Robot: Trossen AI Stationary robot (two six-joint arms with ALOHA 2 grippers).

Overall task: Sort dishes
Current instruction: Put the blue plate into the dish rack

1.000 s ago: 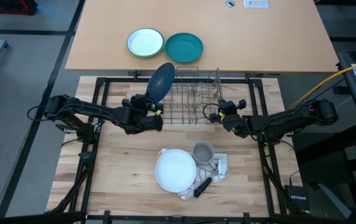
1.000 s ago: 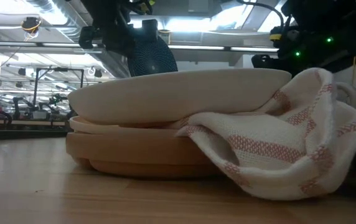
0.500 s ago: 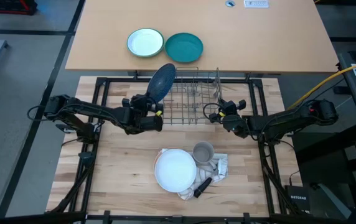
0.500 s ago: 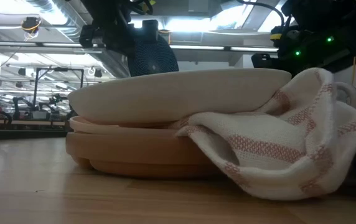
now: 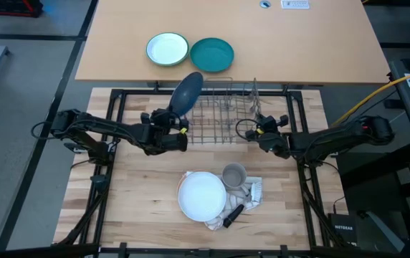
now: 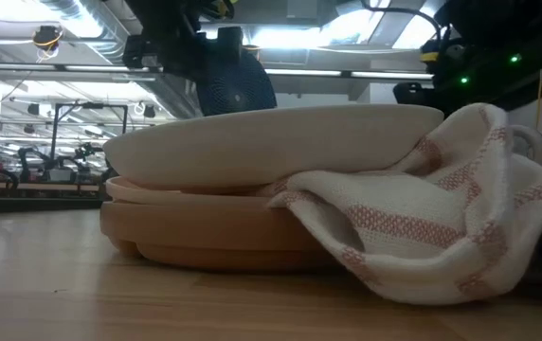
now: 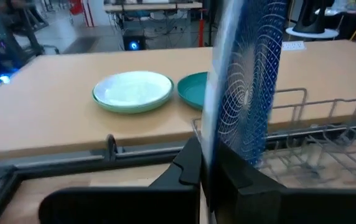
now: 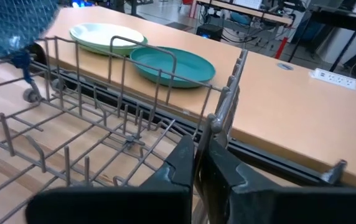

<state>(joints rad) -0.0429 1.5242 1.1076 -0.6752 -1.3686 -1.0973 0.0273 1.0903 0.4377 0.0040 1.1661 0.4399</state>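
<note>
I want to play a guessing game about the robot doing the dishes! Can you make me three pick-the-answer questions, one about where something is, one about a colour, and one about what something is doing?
1. Where is the white plate?
A. On the wooden table, near the mug
B. Inside the wire rack
C. On the floor

2. What colour is the plate that the left gripper holds?
A. Red
B. Blue with a pale pattern
C. Black

3. What are the right gripper's fingers doing?
A. Holding the mug
B. Standing wide open over the towel
C. Shut on a wire of the rack

Answers:
1. A: the white plate lies on the table beside the grey mug.
2. B: the left gripper holds the blue plate up on edge by the wire rack.
3. C: the right gripper has its fingers pinched on an upright wire at the rack's end.
</note>
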